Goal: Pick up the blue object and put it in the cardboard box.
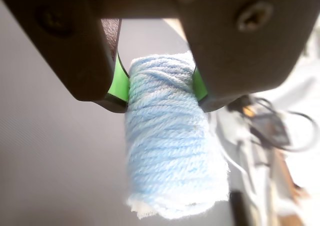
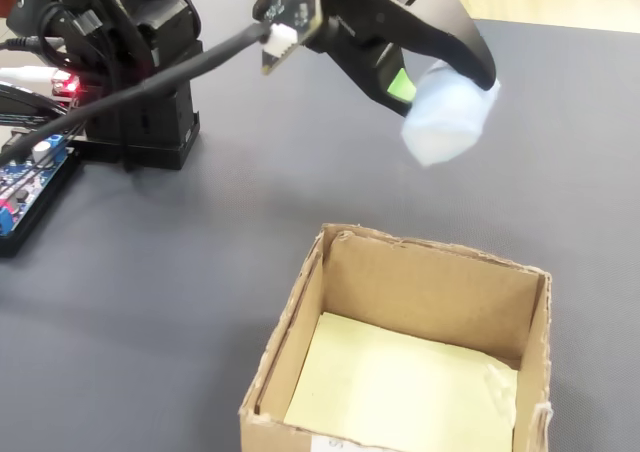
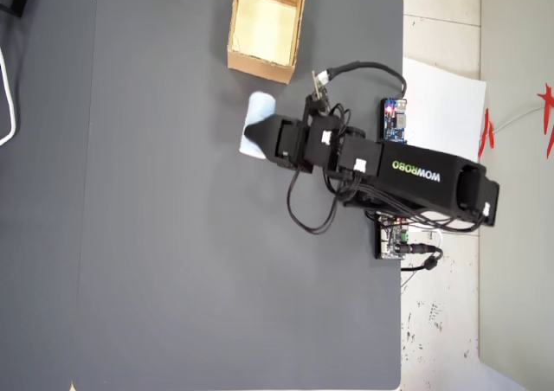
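One small pale-blue roll of wound yarn (image 1: 170,141) is pinched between green-padded jaws of the dark gripper (image 1: 161,83), held above the grey table (image 2: 200,272), beside the open brown cardboard box (image 2: 430,282), whose near edge is cut off.

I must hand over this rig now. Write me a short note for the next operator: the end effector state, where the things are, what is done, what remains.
End effector: shut on the blue object, green pads on both sides of it, near its upper end.
Blue object: lifted off the table, hanging in the air short of the cardboard box in the fixed view, not above its opening.
Cardboard box: open, nothing seen inside but its pale yellow bottom.
Done: pick-up.
Left: carry the object over the box, then release it inside.
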